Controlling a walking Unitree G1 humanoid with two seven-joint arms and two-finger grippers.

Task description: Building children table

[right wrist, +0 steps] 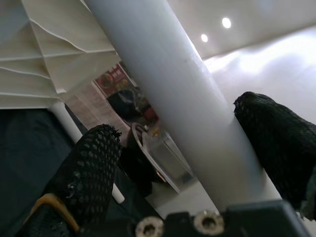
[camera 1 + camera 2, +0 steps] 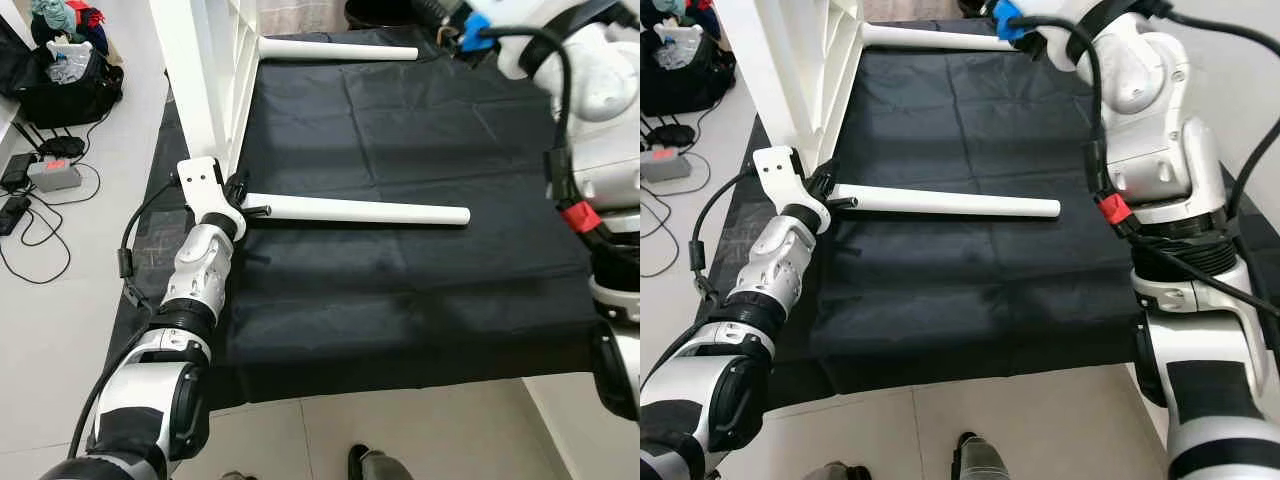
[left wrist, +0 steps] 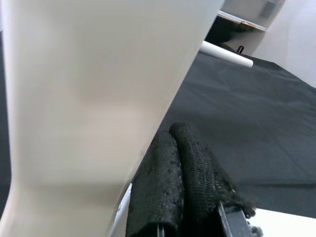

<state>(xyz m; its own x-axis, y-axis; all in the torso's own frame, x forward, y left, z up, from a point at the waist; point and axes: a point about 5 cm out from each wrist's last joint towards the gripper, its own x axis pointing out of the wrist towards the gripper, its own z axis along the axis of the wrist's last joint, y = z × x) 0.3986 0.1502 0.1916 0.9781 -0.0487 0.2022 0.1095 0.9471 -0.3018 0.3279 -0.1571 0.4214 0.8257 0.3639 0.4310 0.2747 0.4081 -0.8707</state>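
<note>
While the white children's table frame (image 2: 205, 80) stands tipped on the black cloth-covered surface (image 2: 400, 300), the left gripper (image 2: 240, 200) sits at the near end of a white round table leg (image 2: 360, 210) fixed to the frame, its black fingers (image 3: 182, 187) pressed together beside the frame. The right gripper (image 1: 190, 163), raised at the far edge, holds its fingers (image 1: 89, 173) around a second white leg (image 1: 168, 98). A third leg (image 2: 335, 50) lies farther back.

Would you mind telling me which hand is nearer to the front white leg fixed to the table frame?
Left. The left hand sits at that leg's near end; the right hand is far back, around another leg.
</note>
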